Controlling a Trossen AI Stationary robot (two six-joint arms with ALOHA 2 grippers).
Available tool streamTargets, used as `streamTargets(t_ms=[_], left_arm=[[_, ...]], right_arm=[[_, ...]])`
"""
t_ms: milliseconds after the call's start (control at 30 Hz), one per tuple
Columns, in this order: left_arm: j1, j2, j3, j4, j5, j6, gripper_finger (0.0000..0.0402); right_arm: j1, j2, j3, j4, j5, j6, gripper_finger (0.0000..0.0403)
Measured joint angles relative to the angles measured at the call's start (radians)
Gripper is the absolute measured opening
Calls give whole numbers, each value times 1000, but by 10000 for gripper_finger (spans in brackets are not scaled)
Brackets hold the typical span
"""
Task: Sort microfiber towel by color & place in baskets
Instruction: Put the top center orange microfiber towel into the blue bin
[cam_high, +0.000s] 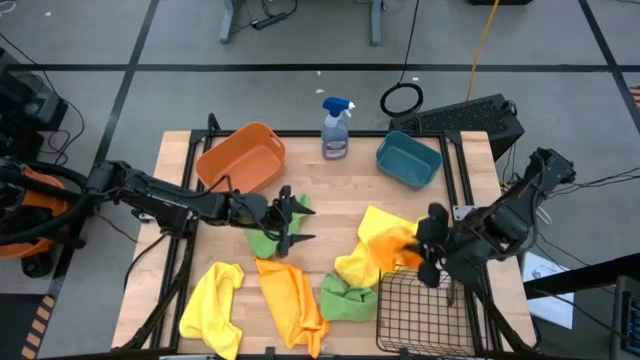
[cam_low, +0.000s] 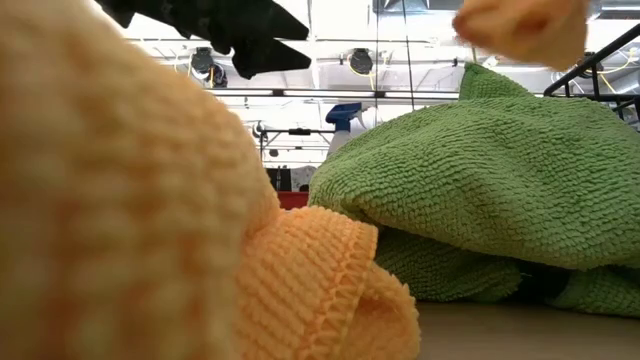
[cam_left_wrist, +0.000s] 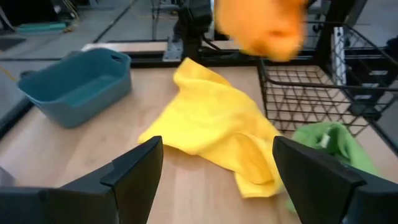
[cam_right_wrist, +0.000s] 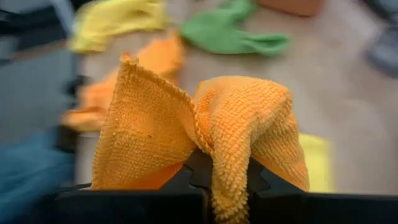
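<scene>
- The orange towel (cam_right_wrist: 205, 134) is soft, fuzzy cloth with tiny loops.
- The green towel (cam_low: 500, 190) is the same bumpy cloth.
- The worktop (cam_left_wrist: 186, 186) is pale, smooth wood.
- The black basket (cam_left_wrist: 311, 93) is thin metal wire.
- The teal bin (cam_left_wrist: 78, 84) is smooth, dull plastic.

The wooden worktop (cam_high: 180, 200) carries yellow, orange and green microfiber towels (cam_high: 290, 292), three baskets (cam_high: 410, 160) and a spray bottle (cam_high: 336, 128).

A robotics lab: wooden table (cam_high: 180, 170) on taped concrete floor (cam_high: 300, 40), 2 mounted arms.
</scene>
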Motion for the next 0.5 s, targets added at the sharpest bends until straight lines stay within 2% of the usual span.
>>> streamTargets(t_ms=[200,500], left_arm=[[-33,23,0,-6,4,-8,309],[-33,22,0,-1,3,-14,309]], right_arm=[[-223,-16,0,-179,-18,-38,13],[-733,-61,0,-240,-203,-332,12]])
